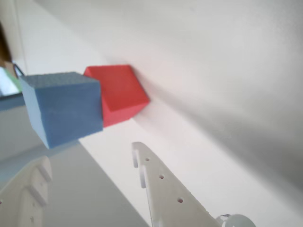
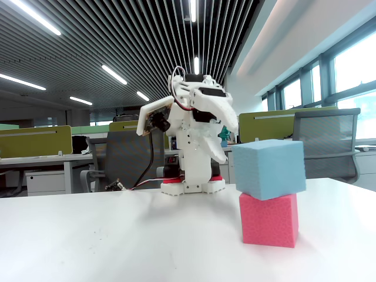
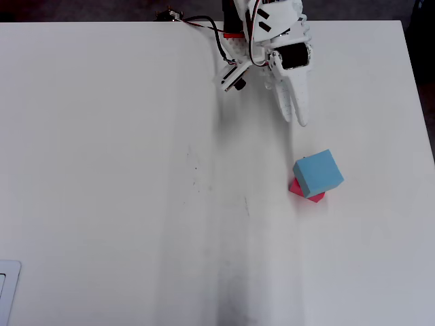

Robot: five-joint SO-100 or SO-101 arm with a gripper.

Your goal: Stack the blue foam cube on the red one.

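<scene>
The blue foam cube (image 2: pixel 269 168) rests on top of the red one (image 2: pixel 269 219), turned a little so its corners overhang. From above, the blue foam cube (image 3: pixel 318 171) covers most of the red one (image 3: pixel 296 188), which shows only at its edges. In the wrist view the blue foam cube (image 1: pixel 64 109) and the red one (image 1: pixel 120 92) lie ahead of the fingers. My gripper (image 3: pixel 293 117) is drawn back near the arm's base, well clear of the stack and touching nothing. The gripper (image 1: pixel 90 156) is open and empty, and it hangs above the table (image 2: pixel 117 235) in the fixed view (image 2: pixel 229 143).
The white table (image 3: pixel 102 170) spreads wide to the left of the stack in the overhead view. Its right edge (image 3: pixel 416 102) runs not far from the cubes. The arm's base and cables (image 3: pixel 231 27) sit at the far edge. Office chairs and desks stand behind.
</scene>
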